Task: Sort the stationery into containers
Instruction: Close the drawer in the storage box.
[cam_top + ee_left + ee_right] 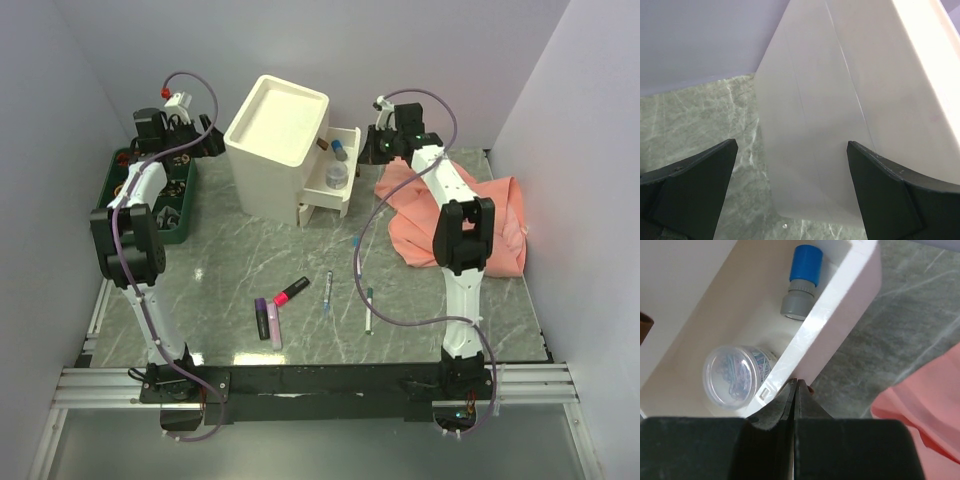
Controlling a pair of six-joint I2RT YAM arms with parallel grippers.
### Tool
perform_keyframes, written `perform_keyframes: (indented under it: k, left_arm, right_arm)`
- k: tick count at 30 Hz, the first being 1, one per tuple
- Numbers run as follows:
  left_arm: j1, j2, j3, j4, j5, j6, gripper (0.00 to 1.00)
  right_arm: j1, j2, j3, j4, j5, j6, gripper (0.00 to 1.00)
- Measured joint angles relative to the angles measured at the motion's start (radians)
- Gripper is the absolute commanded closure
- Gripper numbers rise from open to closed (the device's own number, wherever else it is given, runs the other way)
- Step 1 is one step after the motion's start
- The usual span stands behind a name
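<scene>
Left arm point(135, 200) beside cabinet point(840, 100), left fingers point(690, 190) spread; right fingers point(770, 440) pressed together at drawer point(840, 305) front.

- The cabinet point(277, 145) is flanked by a crate point(178, 236), left, and a cloth point(505, 225), right.
- Highlighters point(262, 318), a marker point(291, 291) and two pens point(329, 291) are laid before it on the surface point(220, 270).

Cabinet point(840, 100): top and right side cut off in the left wrist view.
Open drawer point(822, 322): left end cropped in the right wrist view.
Peach cloth point(925, 405): cropped at the right edge.
Green crate point(182, 228): partly hidden behind left arm point(135, 200); contents too small to identify.
Clear tub point(735, 375): contents blurred.
</scene>
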Motion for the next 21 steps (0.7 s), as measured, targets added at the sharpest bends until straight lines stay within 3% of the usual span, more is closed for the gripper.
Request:
perform_keyframes:
  k: [6, 21]
  left_arm:
    - [0.0, 0.006, 0.015, -0.04, -0.018, 0.025, 0.01]
    - [-0.003, 0.017, 0.033, -0.062, -0.026, 0.043, 0.02]
  right_arm:
    - [0.012, 0.103, 0.128, -0.002, -0.006, 0.061, 1.0]
    - [0.021, 0.113, 0.13, 0.006, 0.001, 0.114, 1.0]
